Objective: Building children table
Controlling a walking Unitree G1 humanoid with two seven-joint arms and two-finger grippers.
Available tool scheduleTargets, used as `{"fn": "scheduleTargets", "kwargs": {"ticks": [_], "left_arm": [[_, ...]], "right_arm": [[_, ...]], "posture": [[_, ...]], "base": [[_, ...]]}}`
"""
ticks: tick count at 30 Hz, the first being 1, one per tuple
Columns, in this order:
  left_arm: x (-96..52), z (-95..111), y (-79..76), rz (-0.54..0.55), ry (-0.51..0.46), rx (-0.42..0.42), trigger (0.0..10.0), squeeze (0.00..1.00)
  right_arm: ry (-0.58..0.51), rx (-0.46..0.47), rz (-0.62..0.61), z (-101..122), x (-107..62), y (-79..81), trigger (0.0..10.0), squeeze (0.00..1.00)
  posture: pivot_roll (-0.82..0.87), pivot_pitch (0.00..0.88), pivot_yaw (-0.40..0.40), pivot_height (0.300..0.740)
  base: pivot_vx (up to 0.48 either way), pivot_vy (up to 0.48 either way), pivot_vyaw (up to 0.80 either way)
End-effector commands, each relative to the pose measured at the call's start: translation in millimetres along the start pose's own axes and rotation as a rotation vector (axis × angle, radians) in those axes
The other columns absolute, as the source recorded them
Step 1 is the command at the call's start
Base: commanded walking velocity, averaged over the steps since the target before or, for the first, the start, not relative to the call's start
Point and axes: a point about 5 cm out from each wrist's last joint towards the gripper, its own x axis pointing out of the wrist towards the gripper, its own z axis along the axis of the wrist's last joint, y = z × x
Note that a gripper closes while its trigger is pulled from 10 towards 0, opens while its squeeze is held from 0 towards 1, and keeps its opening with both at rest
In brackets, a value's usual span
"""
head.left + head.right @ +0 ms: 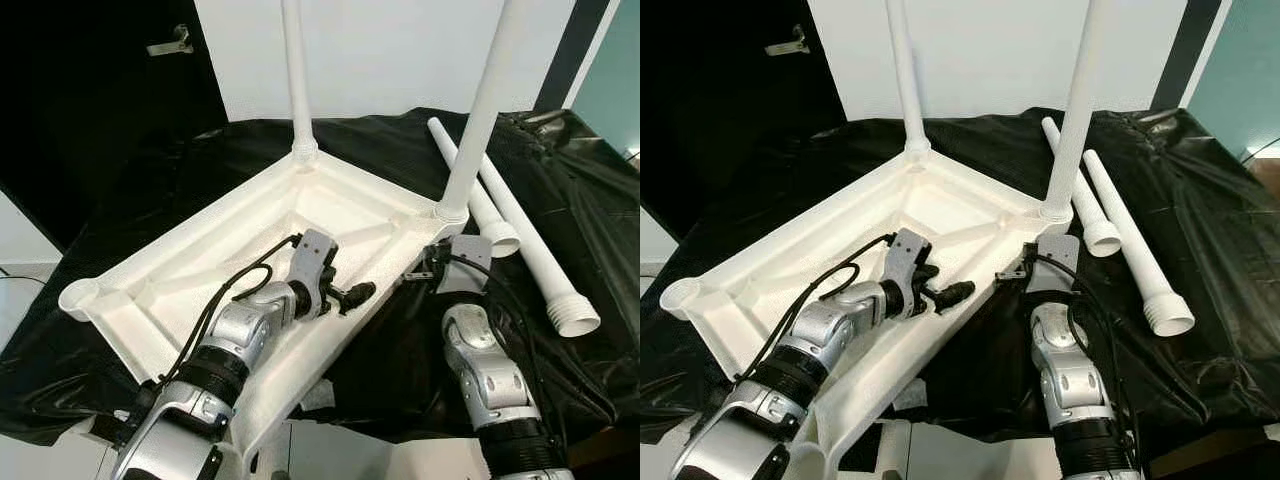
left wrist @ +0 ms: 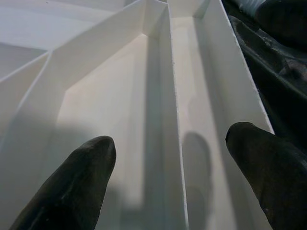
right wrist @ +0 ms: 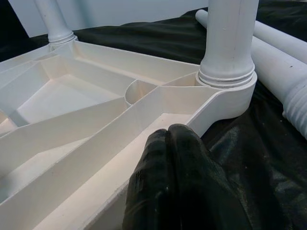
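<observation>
Left tool (image 1: 352,296) spread over upturned tabletop (image 1: 190,262); right tool (image 3: 175,184) pressed together beside it.

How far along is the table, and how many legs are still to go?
Half done. Two legs stand upright in the far corners of the upturned tabletop: one at the back, one beside the right gripper, which is shut. The left gripper is open over the tabletop's inner ribs, holding nothing. Two loose legs lie on the black sheet, still to be fitted.

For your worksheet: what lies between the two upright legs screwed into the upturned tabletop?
Only the tabletop's far rim joins the far leg and near leg, per the left eye view.
</observation>
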Motion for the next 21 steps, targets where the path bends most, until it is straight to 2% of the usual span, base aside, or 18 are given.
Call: {"fn": "scheduleTargets", "kwargs": {"ticks": [1, 2, 4, 6, 10, 12, 15, 21], "left_arm": [[2.1, -24.7, -16.4, -0.261, 0.104, -0.030, 10.0, 0.00], [2.1, -24.7, -16.4, -0.261, 0.104, -0.030, 10.0, 0.00], [4.3, -39.5, -12.5, -0.215, 0.181, 0.008, 10.0, 0.00], [5.5, -45.5, -11.8, -0.195, 0.212, 0.025, 10.0, 0.00], [6.2, -48.5, -12.3, -0.183, 0.228, 0.030, 10.0, 0.00], [9.1, -53.6, -12.4, -0.139, 0.254, 0.039, 10.0, 0.00], [12.8, -53.7, -13.2, -0.107, 0.250, 0.031, 10.0, 0.00], [15.3, -46.4, -13.1, -0.107, 0.216, 0.019, 10.0, 0.00]], "right_arm": [[0.001, 0.011, -0.003, -0.2, -1.0, 0.0, 10.0, 0.00], [0.001, 0.011, -0.003, -0.2, -1.0, 0.0, 10.0, 0.00], [-0.007, 0.011, -0.003, 1.4, -0.4, -0.1, 10.0, 0.00], [-0.008, 0.010, -0.006, 1.6, -0.1, -0.7, 10.0, 0.00], [-0.008, 0.010, -0.008, 1.6, -0.1, -1.3, 10.0, 0.00], [-0.008, 0.010, -0.011, 1.9, -0.7, -2.0, 10.0, 0.00], [-0.007, 0.013, -0.015, 2.5, -1.9, -3.0, 10.0, 0.00], [0.024, 0.045, -0.008, 4.8, -13.1, -3.9, 10.0, 0.00]], "posture": [[-0.09, 0.000, 0.055, 0.740], [-0.09, 0.000, 0.055, 0.740], [-0.10, 0.000, 0.056, 0.740], [-0.10, 0.000, 0.055, 0.740], [-0.10, 0.000, 0.055, 0.740], [-0.10, 0.000, 0.053, 0.740], [-0.10, 0.000, 0.051, 0.740], [-0.11, 0.000, 0.051, 0.740]], "base": [[0.000, 0.000, 0.00], [0.000, 0.000, 0.00], [0.000, 0.000, 0.00], [0.000, 0.000, 0.00], [0.000, 0.000, 0.00], [0.000, 0.000, 0.00], [0.000, 0.000, 0.00], [0.000, 0.000, 0.00]]}}
